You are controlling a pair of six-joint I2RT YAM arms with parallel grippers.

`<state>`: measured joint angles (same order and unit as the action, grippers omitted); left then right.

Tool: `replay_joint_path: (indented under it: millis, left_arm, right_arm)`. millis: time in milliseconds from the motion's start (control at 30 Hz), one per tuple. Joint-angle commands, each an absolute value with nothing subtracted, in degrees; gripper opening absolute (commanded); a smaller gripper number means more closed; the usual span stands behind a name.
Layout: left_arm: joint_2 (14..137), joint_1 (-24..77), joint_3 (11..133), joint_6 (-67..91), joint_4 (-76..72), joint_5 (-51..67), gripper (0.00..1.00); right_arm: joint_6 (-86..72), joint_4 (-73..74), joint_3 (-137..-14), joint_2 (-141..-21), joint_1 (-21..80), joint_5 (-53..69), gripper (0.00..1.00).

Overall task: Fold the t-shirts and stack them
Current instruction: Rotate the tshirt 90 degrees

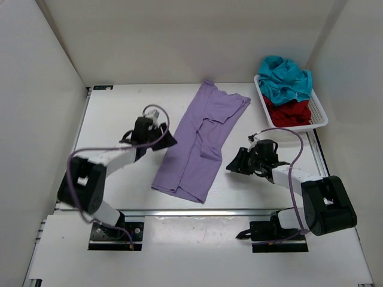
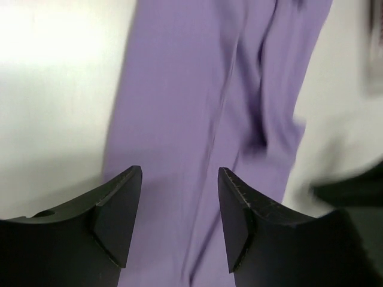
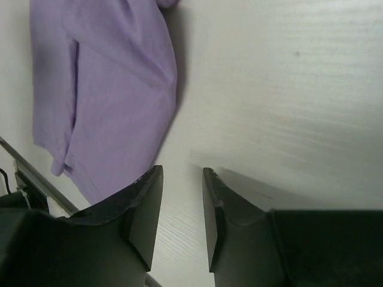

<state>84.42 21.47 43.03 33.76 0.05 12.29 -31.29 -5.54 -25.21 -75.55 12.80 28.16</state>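
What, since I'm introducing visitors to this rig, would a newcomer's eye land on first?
The lavender t-shirt stretched diagonally across the middle of the table stands out first. Next, the white basket at the far right, holding a teal t-shirt and a dark red t-shirt. The left claw and right claw flank the lavender one, both open and empty.

The right pincer gapes empty — lavender t-shirt beside.

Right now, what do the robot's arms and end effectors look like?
The left arm and right arm match: white links between bulky black joint housings, on black base plates. A purple cable loops loosely along each. The left end effector and right end effector each have two matte black, wedge-shaped fingers; no markings are visible.
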Motion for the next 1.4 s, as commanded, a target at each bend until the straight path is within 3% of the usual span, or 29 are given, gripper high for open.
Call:
replay_joint_path:
  millis: [0,200,433,533,600,733,800,933,1000,1033,1067,1100,1133,1200,1233,1300,1367]
  left_arm:
    - [94.81,19.69,54.38,31.38,-4.22,10.19,0.65]
    - [123.00,18.02,86.61,24.97,8.50,14.06,0.66]
    - [138.68,18.72,109.14,22.94,18.35,17.92,0.70]
    - [147.63,18.81,121.69,24.77,22.22,22.75,0.50]
    - [150.54,18.63,124.79,27.67,22.15,25.82,0.31]
    - [150.31,17.41,123.95,29.79,21.01,24.18,0.05]
    - [145.74,16.27,116.66,32.50,14.10,22.94,0.00]
    - [132.48,11.79,94.63,38.40,-1.38,20.49,0.00]
    - [128.60,9.33,88.96,40.77,-5.43,18.64,0.04]
    - [126.50,8.88,85.38,41.91,-6.06,17.94,0.12]
    - [124.65,7.92,81.95,42.71,-8.85,18.19,0.28]
    - [123.24,6.87,79.39,44.11,-11.31,18.98,0.36]
    - [122.61,6.68,78.23,45.25,-12.47,19.68,0.62]
    - [120.68,6.42,76.03,46.05,-13.97,20.13,0.81]
    - [119.46,6.33,74.89,45.97,-13.28,20.04,0.86]
    - [115.25,6.50,72.00,45.27,-11.61,19.08,0.86]
    - [110.95,6.94,67.70,43.69,-9.94,17.76,0.71]
  right_arm:
    - [-30.23,-7.73,-23.12,-73.57,14.67,29.36,0.31]
    - [-31.02,-9.66,-20.83,-72.07,17.75,29.00,0.32]
    - [-31.90,-11.42,-21.09,-73.39,18.98,29.88,0.32]
    - [-31.82,-11.25,-21.71,-74.35,18.72,29.71,0.32]
    - [-31.99,-10.90,-22.32,-73.92,18.20,29.79,0.32]
    - [-31.29,-10.90,-23.20,-74.53,17.06,30.41,0.32]
    - [-30.59,-10.72,-23.29,-75.06,16.44,31.02,0.32]
    - [-29.88,-10.72,-23.91,-76.29,15.21,31.73,0.32]
    - [-29.54,-10.64,-24.08,-76.73,14.86,33.04,0.32]
    - [-29.27,-10.72,-24.08,-76.82,14.85,32.79,0.32]
    - [-29.01,-10.37,-24.43,-76.82,15.11,32.61,0.32]
    - [-29.35,-10.55,-24.43,-76.38,15.73,32.52,0.32]
    - [-28.92,-10.11,-24.52,-76.55,15.73,32.52,0.33]
    - [-29.00,-10.46,-24.70,-76.11,16.78,32.08,0.35]
    - [-28.39,-9.24,-25.74,-76.03,18.09,31.99,0.34]
    - [-27.87,-7.30,-26.72,-76.28,19.50,28.93,0.36]
    - [-28.56,-7.03,-27.77,-76.37,20.56,26.91,0.36]
